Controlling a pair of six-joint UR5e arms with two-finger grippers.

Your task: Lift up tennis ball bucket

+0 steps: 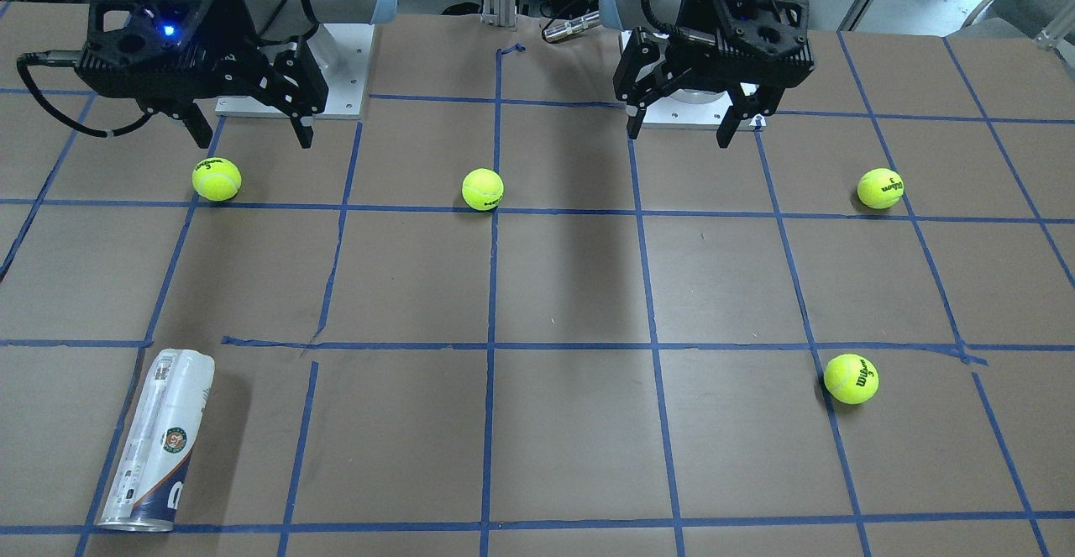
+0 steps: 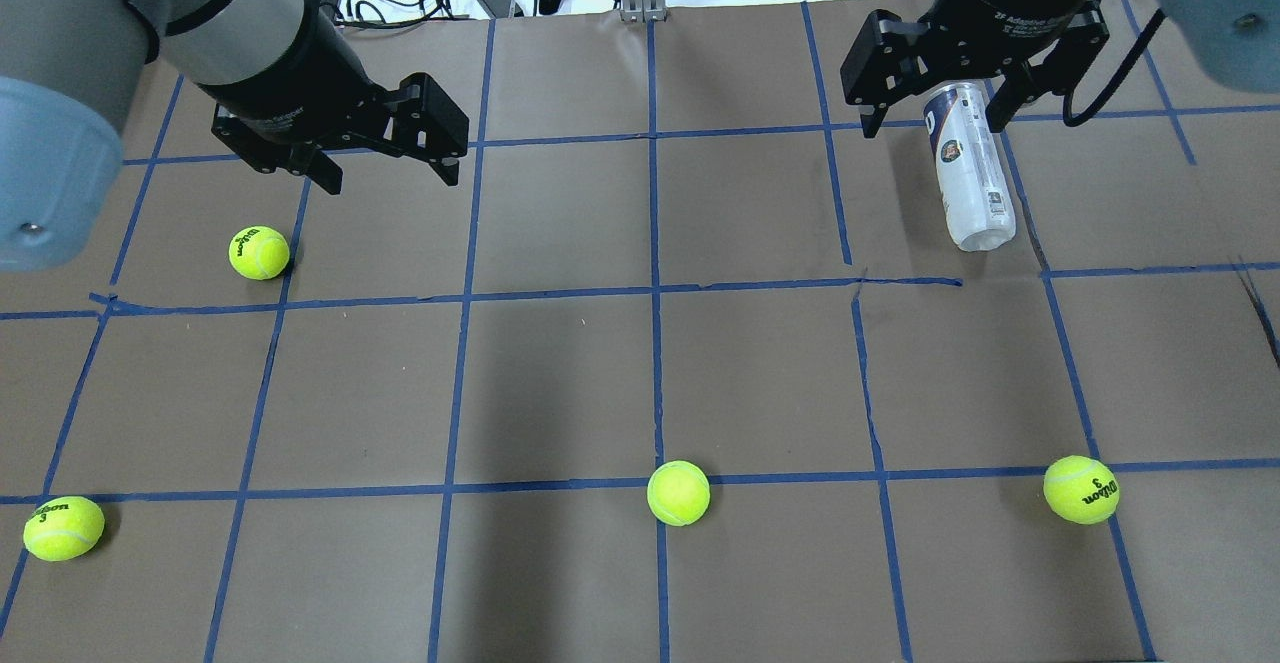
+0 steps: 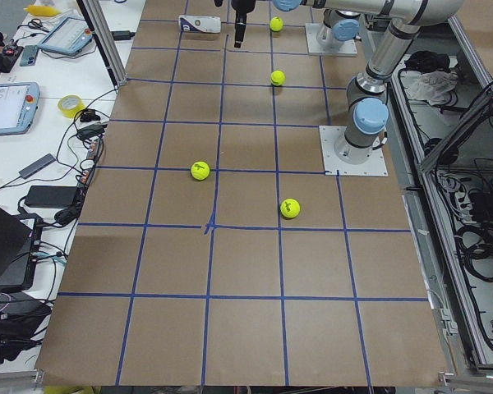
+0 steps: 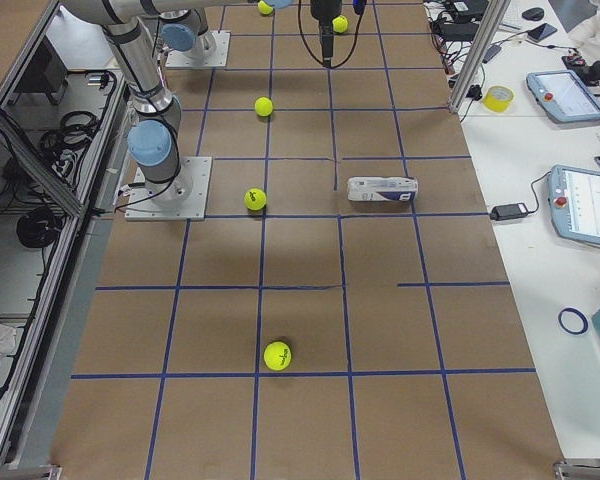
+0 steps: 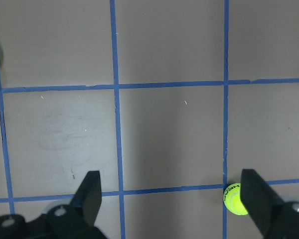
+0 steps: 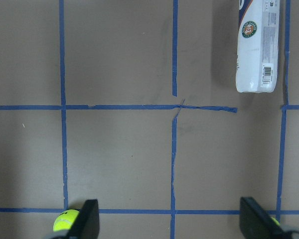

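— Where is the tennis ball bucket (image 1: 155, 444)?

— Lying on its side on the counter (image 1: 571, 423), at the lower left of the front-facing view. Its metal rim points toward the bottom edge and the label with the round logo faces up.

— And the right gripper (image 1: 252, 133)?

— Upper left of that view, up off the counter, fingers spread wide, well apart from the bucket. In its wrist view the bucket sits in the upper right corner, beyond the fingertips.

— The left gripper (image 1: 682, 130)?

— Upper right, also spread, hanging above the counter.

— Those tennis balls (image 1: 482, 189)?

— Five, scattered over the blue tape lines (image 1: 492, 288), all apart from the bucket. One lies just below the right gripper in the frame.
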